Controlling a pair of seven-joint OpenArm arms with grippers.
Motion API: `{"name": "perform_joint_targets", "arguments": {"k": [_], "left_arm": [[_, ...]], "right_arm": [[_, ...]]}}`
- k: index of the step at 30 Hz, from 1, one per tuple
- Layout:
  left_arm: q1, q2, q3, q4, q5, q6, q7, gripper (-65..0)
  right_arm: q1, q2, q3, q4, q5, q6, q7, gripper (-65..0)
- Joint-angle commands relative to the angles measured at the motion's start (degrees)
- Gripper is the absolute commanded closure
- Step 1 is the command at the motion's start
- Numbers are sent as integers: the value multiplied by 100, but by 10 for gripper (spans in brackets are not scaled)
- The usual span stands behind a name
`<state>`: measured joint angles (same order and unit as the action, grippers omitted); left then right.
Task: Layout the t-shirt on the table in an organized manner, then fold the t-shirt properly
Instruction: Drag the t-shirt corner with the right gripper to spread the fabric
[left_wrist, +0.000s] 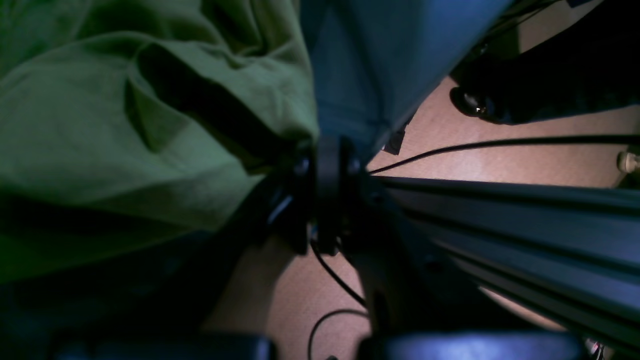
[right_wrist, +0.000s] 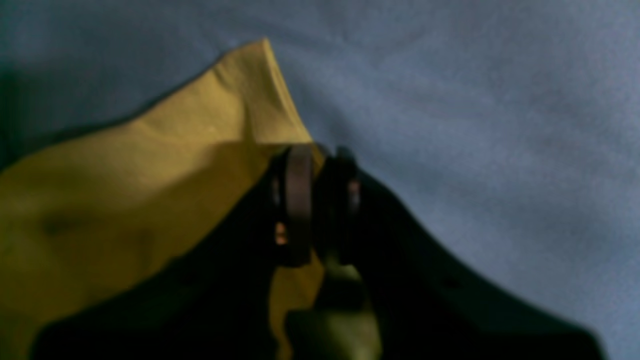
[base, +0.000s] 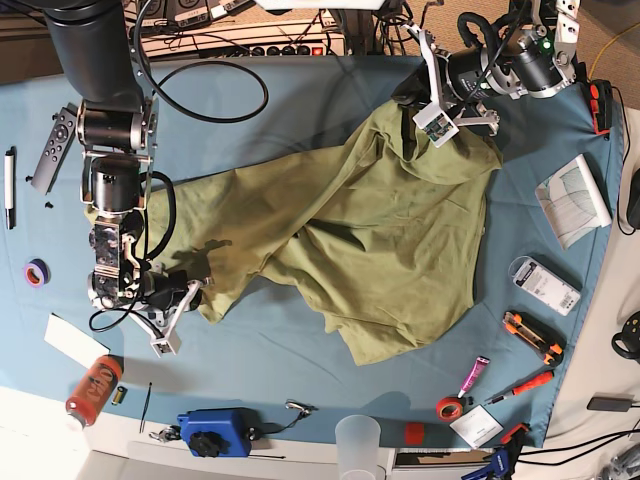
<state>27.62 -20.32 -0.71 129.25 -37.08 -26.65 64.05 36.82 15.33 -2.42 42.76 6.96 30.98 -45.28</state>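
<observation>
While both arms reach over the blue-covered worktop (base: 300, 100), an olive-green t-shirt (base: 380, 240) lies spread and rumpled across its middle, stretched between them. One end of the shirt rises toward the far right corner in the overhead view, where the left gripper (base: 428, 95) is buried in a bunched peak of cloth. From the left wrist view, the left gripper (left_wrist: 327, 150) has its jaws drawn close together at the edge of the green fabric (left_wrist: 125, 125), with the blue cover (left_wrist: 380, 60) just beside it; the light there is dim, so whether cloth is truly pinched between them cannot be told.

At the near left of the overhead view, the right gripper (base: 185, 298) sits low against the opposite end of the shirt, where the cloth narrows to a point. Its wrist view shows the right gripper (right_wrist: 316, 200) with jaws nearly closed on a fold of the shirt (right_wrist: 150, 200), which looks yellowish under that camera and lifts into a small peak above the blue cover (right_wrist: 475, 125).

Around the shirt lie loose items on the worktop: a remote control (base: 55, 148) and a pen (base: 10, 187) at the left edge, a roll of purple tape (base: 36, 271), an orange bottle (base: 93, 389), a clear plastic cup (base: 358, 444) at the near edge, and an orange-handled screwdriver (base: 520, 388) to the right.
</observation>
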Motion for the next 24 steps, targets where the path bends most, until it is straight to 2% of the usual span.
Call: {"name": "perform_joint_targets", "arguments": {"k": [1, 2, 9, 12, 14, 19, 24], "left_arm": [[2, -31, -17, 87, -68, -39, -107, 0], [0, -33, -20, 87, -68, -39, -107, 0], [-2, -33, -17, 87, -68, -39, -111, 0], [0, -33, -17, 87, -68, -39, -155, 0], [0, -33, -17, 87, -68, -42, -153, 0], [0, -33, -17, 87, -66, -42, -155, 0], [0, -33, -17, 87, -66, -39, -153, 0]], "right_arm": [[92, 39, 11, 61, -122, -138, 70, -25], [74, 44, 11, 61, -195, -199, 85, 0], [208, 87, 31, 186, -203, -310, 44, 0], [223, 90, 33, 614, -205, -560, -96, 0], [223, 87, 33, 988, -203, -667, -315, 0], [221, 87, 33, 1899, -186, -680, -763, 0], [208, 90, 33, 2634, -186, -682, -1635, 0]]}}
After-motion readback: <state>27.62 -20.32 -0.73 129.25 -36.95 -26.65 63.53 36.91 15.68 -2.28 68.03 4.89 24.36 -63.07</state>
